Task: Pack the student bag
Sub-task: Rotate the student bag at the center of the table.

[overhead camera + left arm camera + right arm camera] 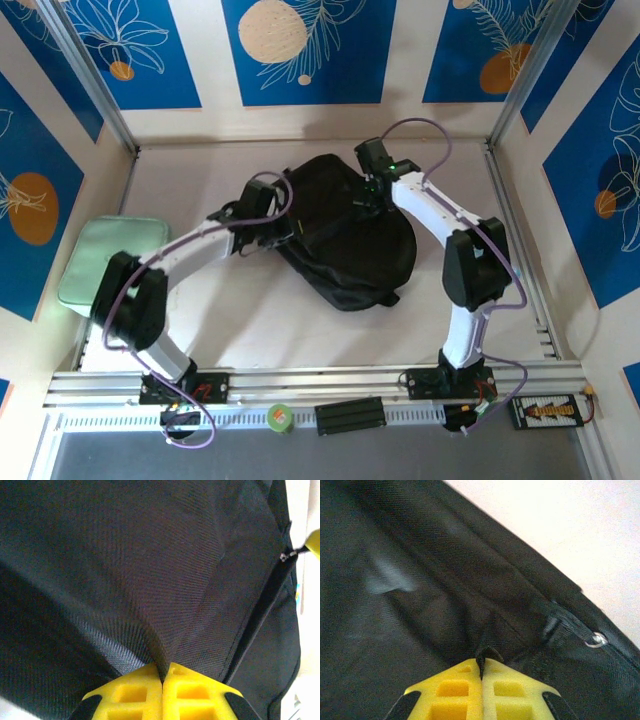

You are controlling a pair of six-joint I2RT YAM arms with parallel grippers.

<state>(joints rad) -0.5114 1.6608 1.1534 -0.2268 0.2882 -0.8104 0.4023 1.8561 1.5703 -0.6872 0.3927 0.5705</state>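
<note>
- Mint-green pouch (100, 262): lies flat at the tabletop's left edge.
- Left gripper (163, 669): yellow fingers clenched on a pinched fold of fabric at the left side of the student bag (345, 250).
- Student bag: black, slumped at mid-tabletop, nearer the far edge, between the two arms.
- Right gripper (481, 661): fingers clenched on a small tuck of the student bag's fabric at its far right side, near a seam.

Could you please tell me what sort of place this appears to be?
Probably a lab robot cell: a white table framed by aluminium rails, decorated blue wall panels enclosing it, and a left arm and right arm bolted at its near edge.
</note>
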